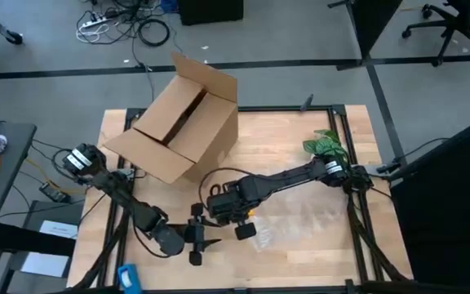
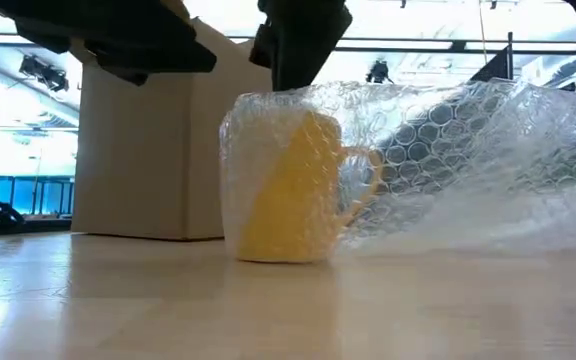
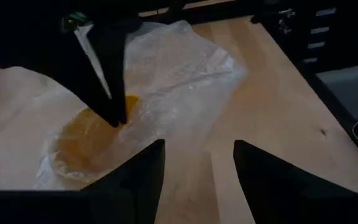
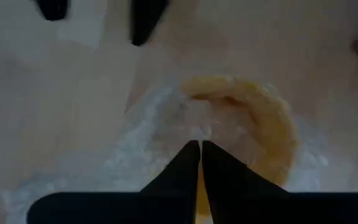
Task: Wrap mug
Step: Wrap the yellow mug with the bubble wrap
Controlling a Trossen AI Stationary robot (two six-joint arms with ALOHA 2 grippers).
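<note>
Wrapping step: draw the bubble wrap (image 2: 448, 160) snug round the mug (image 2: 293, 190), keeping it upright on the table (image 2: 288, 310).
Right gripper (image 4: 201, 146): fingers pressed together, pinching wrap at the mug's rim, directly above it.
Left gripper (image 3: 197, 165): fingers spread, empty, near the mug.
Cardboard box (image 1: 182, 122): behind, well apart.

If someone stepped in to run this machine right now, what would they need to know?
Right pincer: shut, pinching the bubble wrap right over the mug.
Left pincer: open, empty, beside the mug, pointing at it.
Mug: upright on the table, in front of the cardboard box.
Done: wrap draped over the mug.
Left: most of the sheet trails loose to one side; it needs folding round and tucking.
</note>
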